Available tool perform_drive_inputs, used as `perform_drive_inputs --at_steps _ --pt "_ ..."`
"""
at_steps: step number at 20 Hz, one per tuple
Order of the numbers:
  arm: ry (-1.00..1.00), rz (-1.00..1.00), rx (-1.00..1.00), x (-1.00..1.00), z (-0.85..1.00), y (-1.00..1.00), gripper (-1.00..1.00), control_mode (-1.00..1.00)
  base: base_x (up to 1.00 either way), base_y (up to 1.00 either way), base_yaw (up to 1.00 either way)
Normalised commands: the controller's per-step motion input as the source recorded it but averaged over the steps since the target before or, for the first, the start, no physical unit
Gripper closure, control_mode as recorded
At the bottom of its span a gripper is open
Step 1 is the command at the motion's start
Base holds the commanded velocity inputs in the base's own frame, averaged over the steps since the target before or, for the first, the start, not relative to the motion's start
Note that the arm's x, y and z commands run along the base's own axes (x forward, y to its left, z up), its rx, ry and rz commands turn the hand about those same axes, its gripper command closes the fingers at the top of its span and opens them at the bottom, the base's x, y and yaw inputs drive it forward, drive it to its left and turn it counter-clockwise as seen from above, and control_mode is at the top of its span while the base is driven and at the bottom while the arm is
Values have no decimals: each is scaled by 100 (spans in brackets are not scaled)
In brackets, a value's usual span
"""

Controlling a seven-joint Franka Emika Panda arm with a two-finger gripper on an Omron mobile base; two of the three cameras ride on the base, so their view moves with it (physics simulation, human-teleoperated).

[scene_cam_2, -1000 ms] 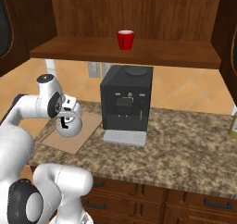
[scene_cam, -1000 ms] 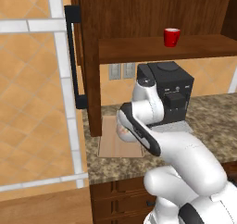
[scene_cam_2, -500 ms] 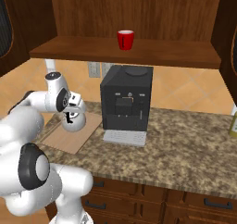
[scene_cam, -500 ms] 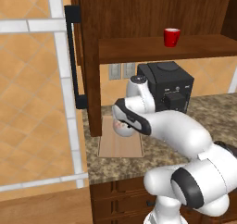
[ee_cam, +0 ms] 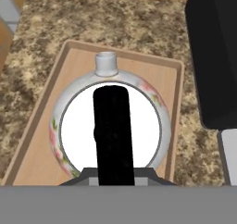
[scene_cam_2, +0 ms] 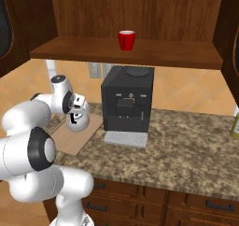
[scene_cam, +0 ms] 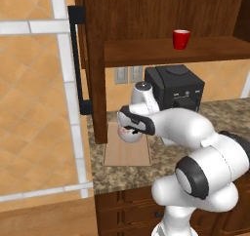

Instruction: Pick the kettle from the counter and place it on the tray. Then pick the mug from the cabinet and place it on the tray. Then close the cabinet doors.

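Note:
The white floral kettle (scene_cam: 130,134) (scene_cam_2: 76,123) (ee_cam: 59,126) hangs over the light wooden tray (scene_cam: 126,155) (scene_cam_2: 70,141) (ee_cam: 167,85) on the granite counter (scene_cam: 215,110) (scene_cam_2: 186,150). My gripper (scene_cam: 133,127) (scene_cam_2: 74,114) (ee_cam: 113,174) is shut on its black arched handle (ee_cam: 113,126) from above. I cannot tell whether the kettle's base touches the tray. The red mug (scene_cam: 181,39) (scene_cam_2: 126,39) stands on the cabinet shelf (scene_cam: 146,53) (scene_cam_2: 70,50). The cabinet doors are open; the left one's black bar handle (scene_cam: 75,59) shows in the left base view.
A big black coffee machine (scene_cam: 176,86) (scene_cam_2: 127,96) stands just right of the tray, with its grey drip grate (scene_cam_2: 125,138) in front. A yellowish bottle (scene_cam_2: 235,122) is at the counter's far right. Drawer fronts (scene_cam_2: 186,204) run below the counter edge.
The kettle has shifted slightly farther back over the tray, still held. The arm's elbow has risen.

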Motion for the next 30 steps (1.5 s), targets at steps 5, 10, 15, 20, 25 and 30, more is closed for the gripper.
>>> perform_drive_inputs --at_steps 5,10,15,20,25,30 --pt "-3 -3 0 15 -22 0 100 -100 0 0 0" --pt "0 -2 0 10 -17 0 100 -100 0 0 0" --pt "0 0 0 10 -11 0 100 -100 0 0 0" --pt "-7 0 0 18 -11 0 100 -100 0 0 0" --pt "-1 0 0 7 -19 0 -100 -100 0 0 0" --pt "-6 0 0 0 -14 0 -100 -100 0 0 0"
